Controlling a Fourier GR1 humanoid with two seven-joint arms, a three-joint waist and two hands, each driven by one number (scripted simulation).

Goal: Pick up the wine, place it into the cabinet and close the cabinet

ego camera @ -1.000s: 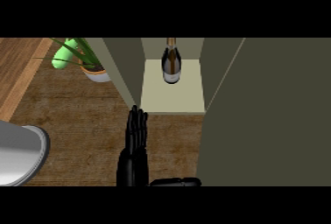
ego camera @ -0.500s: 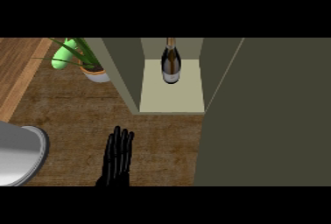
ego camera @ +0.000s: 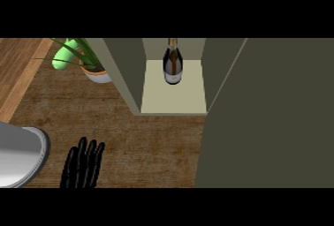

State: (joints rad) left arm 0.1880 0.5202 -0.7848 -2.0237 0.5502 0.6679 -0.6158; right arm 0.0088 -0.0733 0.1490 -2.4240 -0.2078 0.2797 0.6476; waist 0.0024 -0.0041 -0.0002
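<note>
While the wine bottle (ego camera: 172, 66) stands upright inside the open cabinet (ego camera: 173, 103), on its pale shelf toward the back, it shows a dark glass body, a slim neck and a light label low down. One black hand (ego camera: 83, 164) rests at the lower left over the wooden surface (ego camera: 150, 141) — fingers straight, close together, holding nothing — well apart from the bottle.
</note>
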